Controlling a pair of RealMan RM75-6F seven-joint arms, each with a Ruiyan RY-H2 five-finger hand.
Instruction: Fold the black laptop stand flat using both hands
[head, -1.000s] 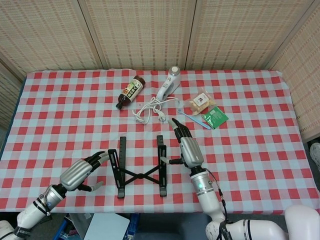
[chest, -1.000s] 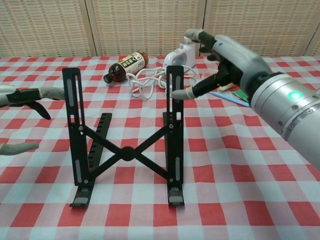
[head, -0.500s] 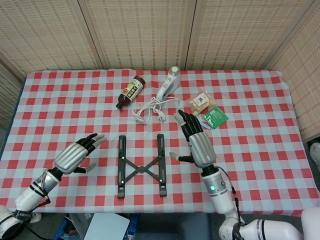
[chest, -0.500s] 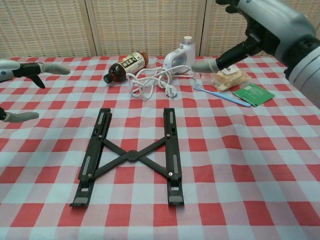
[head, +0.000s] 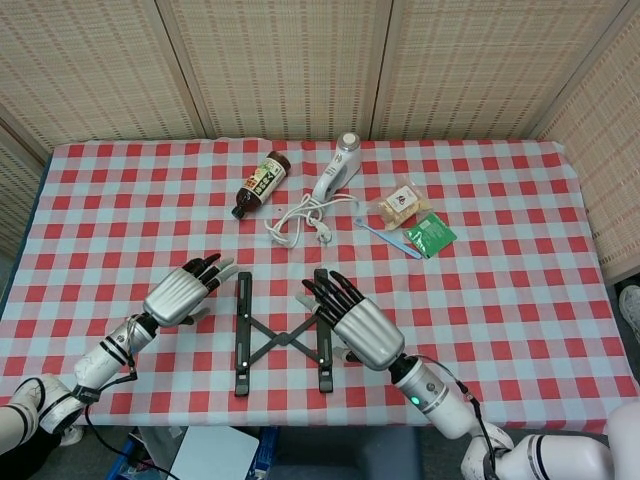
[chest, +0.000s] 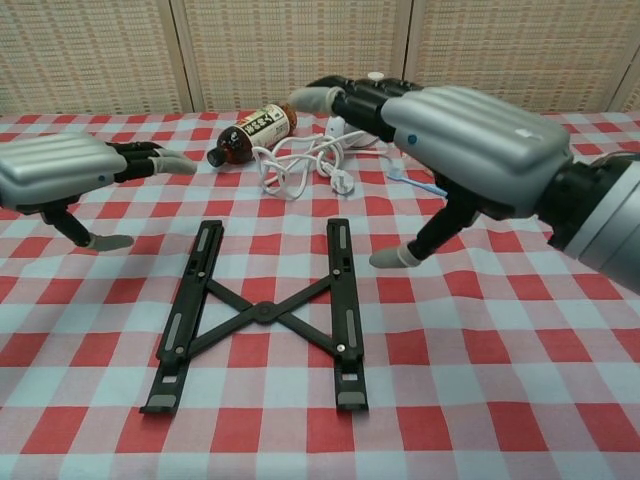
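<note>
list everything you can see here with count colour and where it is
laptop stand: 1, black, lying flat near table's front edge
bottle: 1, brown, lying at the back
handheld device with cable: 1, white, right of bottle
snack packet: 1, clear, right of device
toothbrush: 1, blue
sachet: 1, green
tablecloth: 1, red and white check
left hand: 1, silver, open beside stand
right hand: 1, silver, open above stand

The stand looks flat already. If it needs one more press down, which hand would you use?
Probably the right hand: from above it overlaps the black laptop stand's right rail, palm down, open. The left hand, also open, sits beside the left rail and would have to move over first.
</note>
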